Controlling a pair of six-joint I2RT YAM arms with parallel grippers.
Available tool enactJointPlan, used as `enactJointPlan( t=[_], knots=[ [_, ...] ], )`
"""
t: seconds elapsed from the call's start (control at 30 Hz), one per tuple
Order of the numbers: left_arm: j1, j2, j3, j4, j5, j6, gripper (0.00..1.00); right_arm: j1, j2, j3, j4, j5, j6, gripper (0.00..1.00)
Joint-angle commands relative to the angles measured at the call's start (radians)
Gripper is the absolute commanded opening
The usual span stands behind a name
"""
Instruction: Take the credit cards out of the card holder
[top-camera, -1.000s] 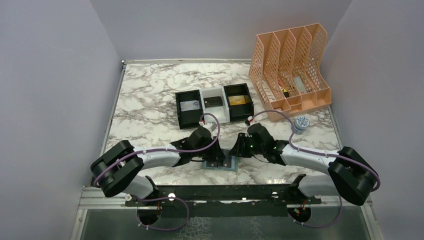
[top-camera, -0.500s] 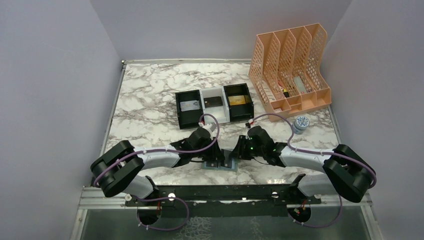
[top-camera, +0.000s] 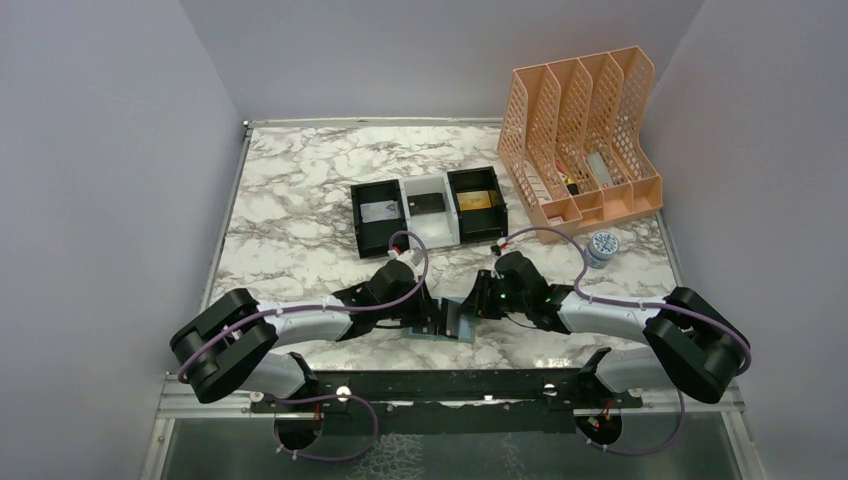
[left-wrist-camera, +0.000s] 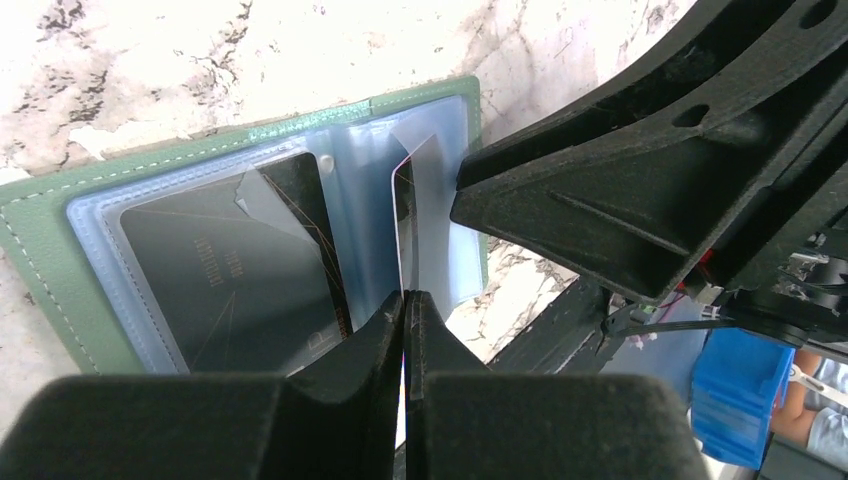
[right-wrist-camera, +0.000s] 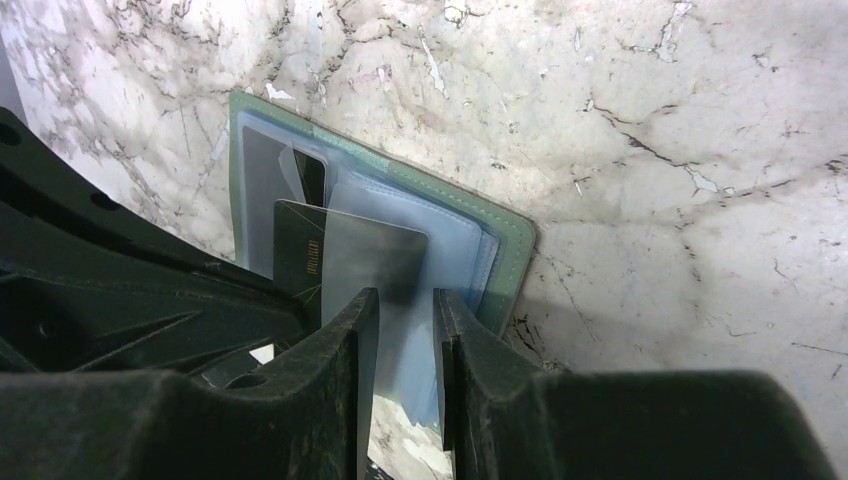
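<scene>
Green card holder (left-wrist-camera: 40, 250) between pincers

Left tool (left-wrist-camera: 405, 330) pinched, right tool (right-wrist-camera: 405, 330) ajar

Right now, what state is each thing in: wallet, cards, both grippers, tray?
card holder: open flat on the table, pockets up.
dark card: still in its clear pocket.
second card: pulled partly out, on edge.
left gripper: shut on the second card.
right gripper: jaws around a clear pocket sleeve.
tray: a card in each compartment.
</scene>
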Motion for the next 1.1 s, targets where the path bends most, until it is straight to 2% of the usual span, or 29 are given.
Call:
enactJointPlan(
  t=[0.0,0.27,0.53,0.73,1.07],
  knots=[
    [-0.002,-0.026,-0.01,-0.013,-0.053,-0.009,0.04,-0.002,0.008,-0.011,0.002,-0.007,0.001,0.27],
    [-0.001,-0.034,0.003,-0.069,-0.082,0.0,0.02,-0.002,-0.015,0.012,0.014,-0.056,-0.041,0.28],
    [-0.001,-0.004,-0.004,0.006,-0.043,-0.024,0.06,-0.001,-0.03,-0.016,0.152,-0.171,-0.044,0.29],
    [-0.001,0.012,-0.003,0.015,-0.03,-0.03,0.1,-0.001,0.06,-0.008,0.108,-0.119,-0.012,0.28],
    [-0.001,-0.003,-0.038,0.061,-0.029,-0.06,0.22,-0.002,0.073,-0.023,0.111,-0.101,0.005,0.28]
  ],
)
